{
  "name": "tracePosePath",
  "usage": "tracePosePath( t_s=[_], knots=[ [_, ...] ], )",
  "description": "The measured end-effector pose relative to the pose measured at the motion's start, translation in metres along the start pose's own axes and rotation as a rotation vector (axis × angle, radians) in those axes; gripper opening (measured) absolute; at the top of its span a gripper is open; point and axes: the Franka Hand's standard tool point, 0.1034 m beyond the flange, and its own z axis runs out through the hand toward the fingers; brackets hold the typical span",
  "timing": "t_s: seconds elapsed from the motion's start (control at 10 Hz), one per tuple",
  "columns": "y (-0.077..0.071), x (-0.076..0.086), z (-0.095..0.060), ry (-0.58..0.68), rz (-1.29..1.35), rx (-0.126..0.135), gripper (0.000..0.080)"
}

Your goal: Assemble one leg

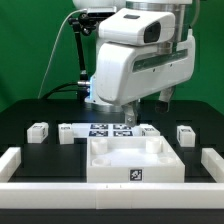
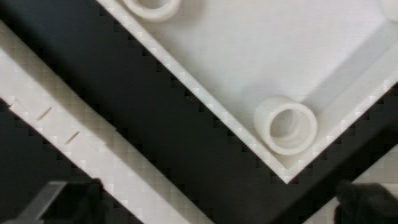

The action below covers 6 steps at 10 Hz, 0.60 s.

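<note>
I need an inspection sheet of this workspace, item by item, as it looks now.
Surface: black table with a white rail at its edge.
Job's things: loose legs on both sides of the marker board; none held.
Clutter: nothing seen.
Grippers: gripper looks open and empty, over the square panel near a corner hole.
Cables: black cable behind the arm.
Surroundings: green backdrop.

white panel (image 2: 267, 60) fills the shot, corner aimed at five o'clock. one ring hole (image 2: 288, 126) just inside that corner, a second (image 2: 157, 8) at eleven o'clock. black bench (image 2: 160, 150) alongside, then a white strip (image 2: 54, 110). blurred dark fingers (image 2: 50, 202) spread wide.
</note>
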Motion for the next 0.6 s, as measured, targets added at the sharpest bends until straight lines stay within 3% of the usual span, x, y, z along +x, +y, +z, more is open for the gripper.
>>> tracePosePath(
  t_s=[0.6],
  knots=[
    [0.0000,0.0000,0.0002,0.000,0.000,0.000,0.0650]
  ],
)
